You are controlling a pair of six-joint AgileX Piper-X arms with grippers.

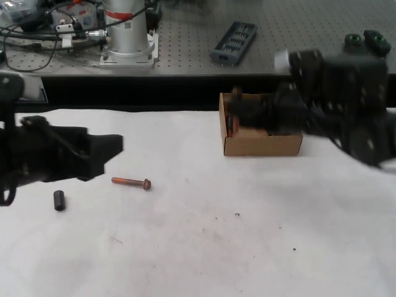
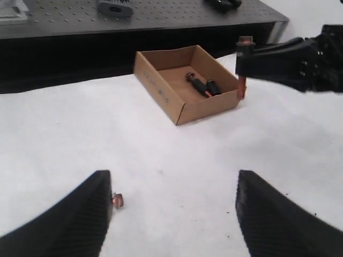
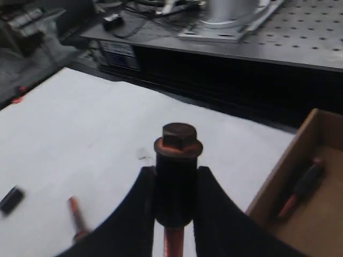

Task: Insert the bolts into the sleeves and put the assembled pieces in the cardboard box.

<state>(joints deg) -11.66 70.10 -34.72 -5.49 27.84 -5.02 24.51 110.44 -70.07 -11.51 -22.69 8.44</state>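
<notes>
High view. On the white cloth (image 1: 216, 247): loose bolt (image 1: 131, 182) flat on its side, loose sleeve (image 1: 59, 200) near it but apart. Left gripper (image 1: 116, 147): hangs well above the cloth; finger state unreadable here. Right gripper (image 1: 247, 114): sits over the cardboard box (image 1: 263, 143) at the far side of the cloth.

Left wrist view. Left gripper (image 2: 174, 214): fingers (image 2: 80, 214) spread wide, nothing between them; head of the loose bolt (image 2: 117, 201) pokes out just beside one finger. Beyond, cardboard box (image 2: 161, 85) holds two assembled pieces (image 2: 201, 85) side by side. Right gripper (image 2: 244, 61): pinches the held piece (image 2: 242, 85) upright, head on top, at a corner of the box.

Right wrist view. Right gripper (image 3: 174, 209): fingers (image 3: 136, 214) pressed onto the black sleeve of the held piece (image 3: 176, 176), copper head above, shank below. Beside it, cardboard box (image 3: 300, 155) with an assembled piece inside. On the cloth, loose bolt (image 3: 77, 217) and loose sleeve (image 3: 10, 199), well apart from the box.
</notes>
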